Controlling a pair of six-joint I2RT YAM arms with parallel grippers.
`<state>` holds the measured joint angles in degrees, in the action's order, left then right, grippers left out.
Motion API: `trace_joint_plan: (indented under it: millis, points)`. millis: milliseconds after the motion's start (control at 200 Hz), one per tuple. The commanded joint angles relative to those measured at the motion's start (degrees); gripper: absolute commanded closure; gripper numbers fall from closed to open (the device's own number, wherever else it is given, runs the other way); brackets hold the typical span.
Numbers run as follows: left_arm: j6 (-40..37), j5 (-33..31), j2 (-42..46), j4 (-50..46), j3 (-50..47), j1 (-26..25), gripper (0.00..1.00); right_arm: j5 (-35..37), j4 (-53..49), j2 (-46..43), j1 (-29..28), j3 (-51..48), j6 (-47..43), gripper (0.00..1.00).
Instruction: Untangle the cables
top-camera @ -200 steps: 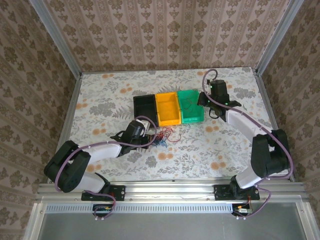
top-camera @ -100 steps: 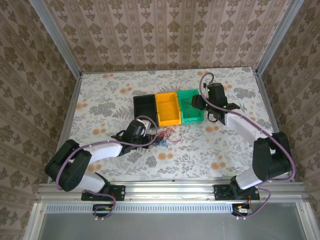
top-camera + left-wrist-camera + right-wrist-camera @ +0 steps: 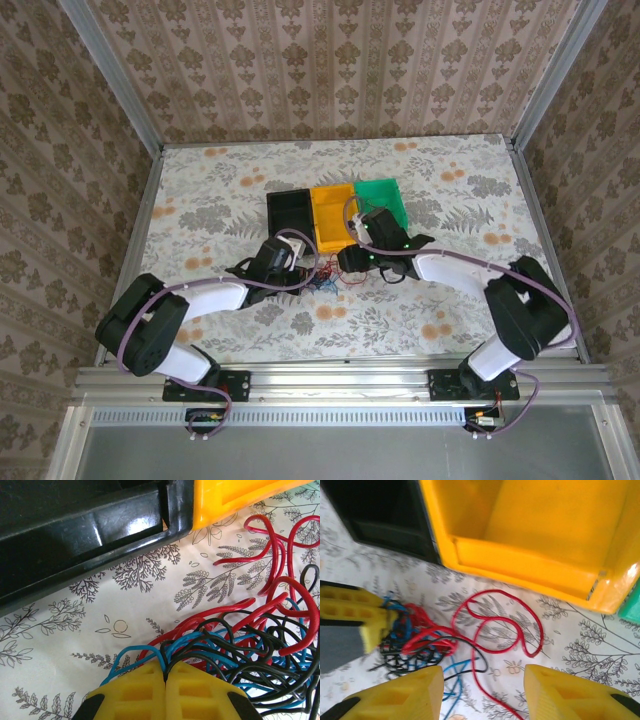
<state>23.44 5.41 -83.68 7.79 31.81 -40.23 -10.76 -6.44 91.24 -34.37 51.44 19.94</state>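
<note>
R gripper [image 3: 482, 679] has swung from green bin [image 3: 386, 193] to the cables [image 3: 422, 636], jaws apart above them just before the yellow bin [image 3: 520, 572]; L gripper [image 3: 165, 672] clenched at their edge, poss. nipping a strand.

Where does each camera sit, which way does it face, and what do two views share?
Top external: above and behind the bases, looking down at the table; both arms show.
Left wrist: on the left arm, facing the cables and black bin past the shut left end effector.
Right wrist: on the right arm, facing the yellow bin through the open right end effector.
Shared: both wrist views show cables and both bins.
</note>
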Motion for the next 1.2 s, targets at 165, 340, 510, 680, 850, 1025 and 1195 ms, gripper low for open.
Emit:
trace_joint_plan:
  millis: [165, 340, 510, 680, 850, 1025, 1195]
  points:
    - [-1.52, 1.01, -0.28, -3.29, 0.09, -0.87, 1.00, 1.49, -1.06, 8.43, 0.09, 5.39, -2.34, 0.55]
    - [-1.62, 1.01, -0.02, -3.53, -0.08, -0.90, 1.00, 1.68, -1.15, 11.31, 0.09, 7.30, -3.50, 0.56]
    - [-1.56, 1.36, -0.17, -3.55, -0.26, -0.88, 1.00, 2.82, -0.95, 12.77, 0.09, 8.25, -4.42, 0.56]
    - [-1.31, 0.86, -0.15, -3.82, -0.44, -0.90, 1.00, 3.64, -0.97, 12.67, 0.05, 8.25, -4.92, 0.83]
    - [-0.29, -2.21, -0.34, -4.74, -0.46, -0.84, 1.00, 6.10, 0.25, 8.06, 0.57, 4.61, -3.74, 1.00]
    - [1.86, -6.94, -0.85, -6.54, -0.37, -0.82, 1.00, 11.79, 1.24, -1.06, 2.74, -2.06, 1.19, 1.00]
    - [3.42, -9.65, -0.94, -7.53, -0.61, -0.32, 1.00, 19.38, 0.54, -10.84, 5.55, -9.23, 8.53, 1.00]
